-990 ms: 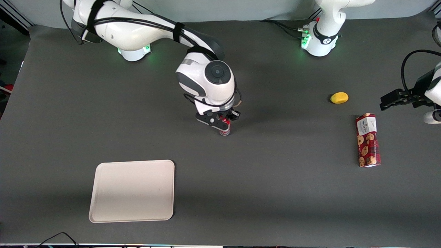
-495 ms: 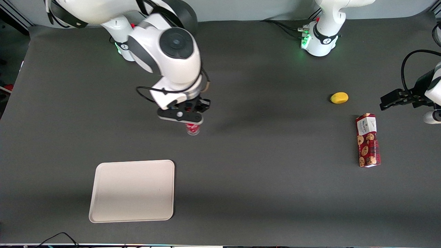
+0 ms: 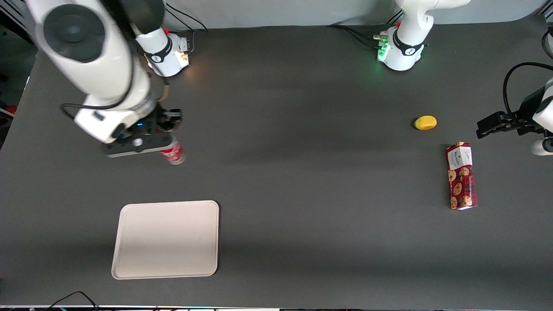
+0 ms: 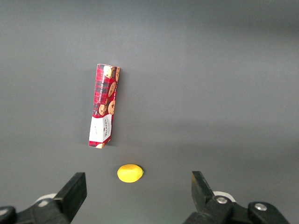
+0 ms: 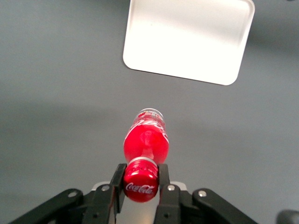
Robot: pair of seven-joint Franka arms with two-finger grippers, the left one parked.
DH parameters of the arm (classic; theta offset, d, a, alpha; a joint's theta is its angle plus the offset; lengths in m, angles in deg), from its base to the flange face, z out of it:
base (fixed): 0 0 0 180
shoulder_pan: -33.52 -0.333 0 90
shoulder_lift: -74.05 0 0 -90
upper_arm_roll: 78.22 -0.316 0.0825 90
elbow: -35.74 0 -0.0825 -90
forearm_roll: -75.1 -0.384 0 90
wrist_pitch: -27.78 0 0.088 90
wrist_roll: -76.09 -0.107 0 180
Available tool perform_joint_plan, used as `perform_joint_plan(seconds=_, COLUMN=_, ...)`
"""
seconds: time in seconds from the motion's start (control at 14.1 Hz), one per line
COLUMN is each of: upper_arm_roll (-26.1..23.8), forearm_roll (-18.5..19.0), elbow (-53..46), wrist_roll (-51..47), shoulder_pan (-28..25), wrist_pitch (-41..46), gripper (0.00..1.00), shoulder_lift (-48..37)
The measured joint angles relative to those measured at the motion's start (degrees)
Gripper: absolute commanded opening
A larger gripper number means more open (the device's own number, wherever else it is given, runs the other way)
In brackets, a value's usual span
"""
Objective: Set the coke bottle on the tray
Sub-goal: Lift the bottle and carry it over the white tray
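Note:
My gripper (image 3: 151,149) is shut on the red cap of the coke bottle (image 3: 173,154), a small red bottle with white lettering and a clear base. It holds the bottle in the air, hanging tilted under the fingers. In the right wrist view the two black fingers (image 5: 117,182) clamp the cap, and the coke bottle (image 5: 145,142) hangs down from my gripper (image 5: 140,183). The cream-white tray (image 3: 166,238) lies flat on the table, nearer to the front camera than the bottle. It also shows in the right wrist view (image 5: 189,39).
A yellow lemon (image 3: 425,122) and a long red cookie box (image 3: 461,176) lie toward the parked arm's end of the table. Both also show in the left wrist view, the lemon (image 4: 130,173) and the box (image 4: 104,111). The table is a dark grey mat (image 3: 302,194).
My gripper has carried the coke bottle sideways from the table's middle toward the working arm's end and higher off the mat. The bottle now hangs tilted. The tray has not moved.

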State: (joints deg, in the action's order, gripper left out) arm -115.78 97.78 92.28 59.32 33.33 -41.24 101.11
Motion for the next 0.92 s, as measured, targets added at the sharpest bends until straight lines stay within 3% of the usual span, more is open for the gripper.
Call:
perform_joint_plan(seconds=0.28, upper_arm_roll=18.5, forearm_roll=-7.85, elbow=-0.28, wrist_roll=21.92, shoulder_pan=0.06, wrist_pitch=-0.73, gripper=0.06, shoulder_lift=-2.26)
perform_joint_plan(seconds=0.49, upper_arm_roll=29.24, forearm_roll=-9.93, elbow=3.06, wrist_roll=35.61, shoulder_pan=0.3, wrist_pitch=-9.76, gripper=0.07, shoulder_lift=-1.34)
perform_joint_plan(seconds=0.92, upper_arm_roll=39.88, forearm_roll=-18.82, elbow=13.53, wrist_roll=49.44, shoulder_pan=0.2, wrist_pitch=-34.72, gripper=0.07, shoulder_lift=6.15)
